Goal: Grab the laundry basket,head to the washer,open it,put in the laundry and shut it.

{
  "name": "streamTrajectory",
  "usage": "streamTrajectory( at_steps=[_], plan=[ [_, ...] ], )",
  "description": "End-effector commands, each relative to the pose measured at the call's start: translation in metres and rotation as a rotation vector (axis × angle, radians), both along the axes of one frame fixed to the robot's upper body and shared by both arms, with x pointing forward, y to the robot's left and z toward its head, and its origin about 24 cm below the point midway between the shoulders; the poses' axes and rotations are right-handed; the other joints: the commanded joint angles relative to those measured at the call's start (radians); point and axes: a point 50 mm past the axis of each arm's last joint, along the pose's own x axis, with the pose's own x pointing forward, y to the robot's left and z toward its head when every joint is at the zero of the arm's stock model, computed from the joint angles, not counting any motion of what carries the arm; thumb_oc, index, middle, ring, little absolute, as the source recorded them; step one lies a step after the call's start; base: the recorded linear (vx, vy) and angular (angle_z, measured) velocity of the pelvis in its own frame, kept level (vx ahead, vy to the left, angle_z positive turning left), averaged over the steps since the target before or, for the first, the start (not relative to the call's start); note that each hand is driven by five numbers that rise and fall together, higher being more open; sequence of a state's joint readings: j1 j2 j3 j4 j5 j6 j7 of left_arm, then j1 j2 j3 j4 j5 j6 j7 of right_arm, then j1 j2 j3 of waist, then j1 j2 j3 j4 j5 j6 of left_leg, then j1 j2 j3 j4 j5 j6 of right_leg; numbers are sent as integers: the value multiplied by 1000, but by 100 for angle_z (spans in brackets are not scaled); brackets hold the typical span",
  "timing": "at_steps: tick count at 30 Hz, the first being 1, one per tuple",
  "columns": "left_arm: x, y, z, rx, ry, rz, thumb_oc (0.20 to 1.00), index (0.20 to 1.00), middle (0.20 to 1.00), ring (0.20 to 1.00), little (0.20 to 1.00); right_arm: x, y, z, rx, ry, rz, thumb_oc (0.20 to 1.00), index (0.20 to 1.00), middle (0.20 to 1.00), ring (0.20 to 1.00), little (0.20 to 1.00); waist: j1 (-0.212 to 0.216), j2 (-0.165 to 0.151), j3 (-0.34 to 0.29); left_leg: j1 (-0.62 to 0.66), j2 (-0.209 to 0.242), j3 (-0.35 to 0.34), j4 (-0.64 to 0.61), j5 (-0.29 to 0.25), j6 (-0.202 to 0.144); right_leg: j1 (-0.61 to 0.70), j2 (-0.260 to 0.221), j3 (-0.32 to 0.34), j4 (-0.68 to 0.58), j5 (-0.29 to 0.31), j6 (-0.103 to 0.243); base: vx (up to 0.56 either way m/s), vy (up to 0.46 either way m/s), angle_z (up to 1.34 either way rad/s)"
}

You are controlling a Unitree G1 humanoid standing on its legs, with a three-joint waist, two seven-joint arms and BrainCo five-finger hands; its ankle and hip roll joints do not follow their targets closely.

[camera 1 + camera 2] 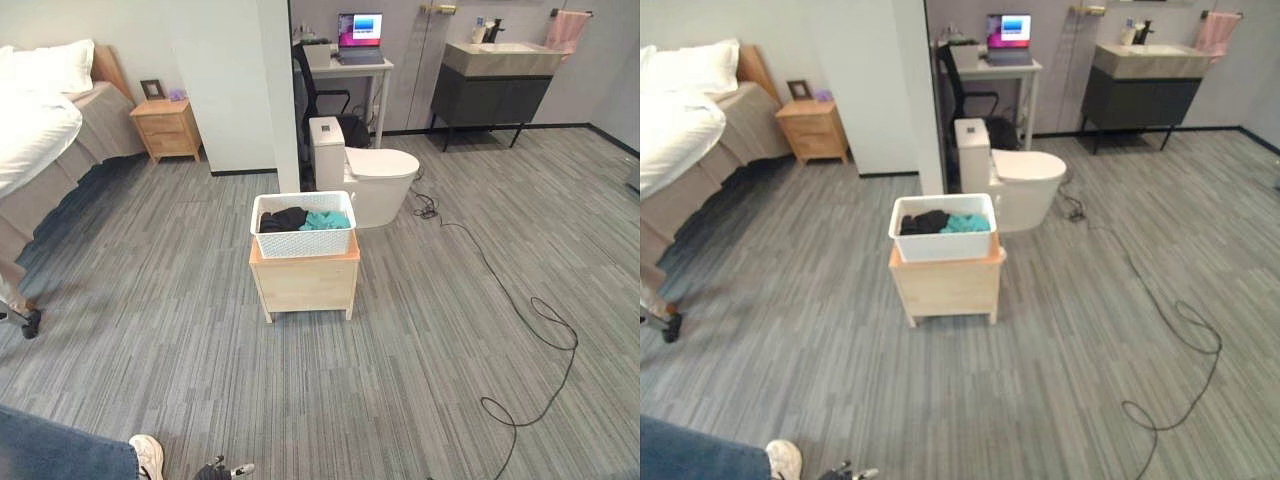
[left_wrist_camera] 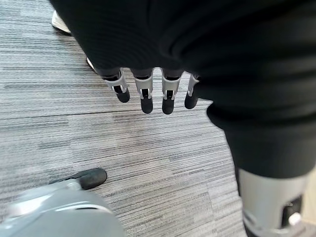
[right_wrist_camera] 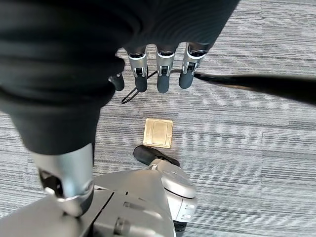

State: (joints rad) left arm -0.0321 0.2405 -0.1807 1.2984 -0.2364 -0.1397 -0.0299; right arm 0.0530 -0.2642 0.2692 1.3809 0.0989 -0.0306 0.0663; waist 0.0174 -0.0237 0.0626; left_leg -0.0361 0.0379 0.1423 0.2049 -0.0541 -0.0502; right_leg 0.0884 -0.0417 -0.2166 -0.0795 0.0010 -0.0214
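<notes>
A white perforated laundry basket (image 1: 303,225) holding dark and teal laundry (image 1: 305,219) rests on a small wooden stand (image 1: 305,282) in the middle of the room, a few steps ahead of me. In the left wrist view my left hand (image 2: 148,94) hangs over the grey carpet with straight, relaxed fingers and nothing in it. My right hand (image 3: 160,74) hangs the same way in the right wrist view, fingers straight and empty. Both hands are far from the basket.
A white toilet (image 1: 372,178) stands just behind the basket beside a wall corner (image 1: 280,95). A bed (image 1: 40,130) and nightstand (image 1: 167,127) are at the left, a desk with a laptop (image 1: 360,35) and a vanity (image 1: 495,85) at the back. A person's leg and shoe (image 1: 145,455) are at the lower left. A brass floor plate (image 3: 158,133) lies under my right hand.
</notes>
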Motion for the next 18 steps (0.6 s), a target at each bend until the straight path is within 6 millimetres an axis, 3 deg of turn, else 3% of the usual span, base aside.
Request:
streamTrajectory(
  at_steps=[1,3,5,6,8,9,11,15,17,18],
  plan=[
    [19,5,7,2,-72,7,1000,1000,1000,1000,1000,8,-1,1,2,-33,1,1000,1000,1000,1000,1000,14,-8,68,-169,141,-92,255,182,-68,4,-53,6,77,-50,47,6,-152,23],
    [22,3,8,0,-89,10,1000,1000,1000,1000,1000,14,-5,3,-15,-48,13,1000,1000,1000,1000,1000,16,-11,84,-242,149,-77,284,204,-56,12,-47,-9,71,-70,41,88,-91,15],
    [22,3,8,-2,-95,13,1000,1000,1000,1000,1000,15,-8,4,-26,-53,13,1000,1000,1000,1000,1000,21,-9,83,-267,149,-55,241,190,-49,17,-46,-14,67,-79,43,168,33,17],
    [23,2,8,-15,-106,30,1000,1000,1000,1000,1000,22,-12,6,-39,-74,9,1000,1000,1000,1000,1000,37,-1,78,-270,150,-14,69,175,-36,28,-41,-19,55,-93,59,178,68,21],
    [23,2,8,-15,-106,30,1000,1000,1000,1000,1000,22,-12,6,-39,-73,9,1000,1000,1000,1000,1000,40,-4,83,-260,148,-9,63,175,-36,34,-44,-16,55,-94,60,235,88,11],
    [29,-1,10,-17,-128,33,1000,1000,1000,1000,1000,36,-17,9,-58,-115,4,1000,1000,1000,1000,1000,68,8,86,-308,152,30,-137,257,-56,74,-34,-21,35,-118,78,404,147,5],
    [22,-3,7,-29,-104,41,1000,1000,1000,1000,1000,38,-16,9,-57,-108,9,1000,1000,1000,1000,1000,82,10,64,-300,159,56,-165,263,-56,113,-33,-22,32,-143,97,502,178,9],
    [17,0,6,-32,-96,46,1000,1000,1000,1000,1000,26,-16,7,-58,-55,6,1000,1000,1000,1000,1000,103,-15,32,-351,132,80,-4,210,-18,139,-96,-20,125,-179,112,436,189,-21],
    [18,1,6,-25,-89,31,1000,1000,1000,1000,1000,27,-16,7,-58,-53,-3,1000,1000,1000,1000,1000,110,-32,19,-337,93,98,17,158,18,111,-133,-14,220,-133,137,348,196,-19],
    [18,1,6,-25,-89,30,1000,1000,1000,1000,1000,27,-16,7,-58,-53,-3,1000,1000,1000,1000,1000,110,-33,19,-337,92,99,17,158,19,110,-134,-13,221,-134,137,395,254,-29]
  ],
)
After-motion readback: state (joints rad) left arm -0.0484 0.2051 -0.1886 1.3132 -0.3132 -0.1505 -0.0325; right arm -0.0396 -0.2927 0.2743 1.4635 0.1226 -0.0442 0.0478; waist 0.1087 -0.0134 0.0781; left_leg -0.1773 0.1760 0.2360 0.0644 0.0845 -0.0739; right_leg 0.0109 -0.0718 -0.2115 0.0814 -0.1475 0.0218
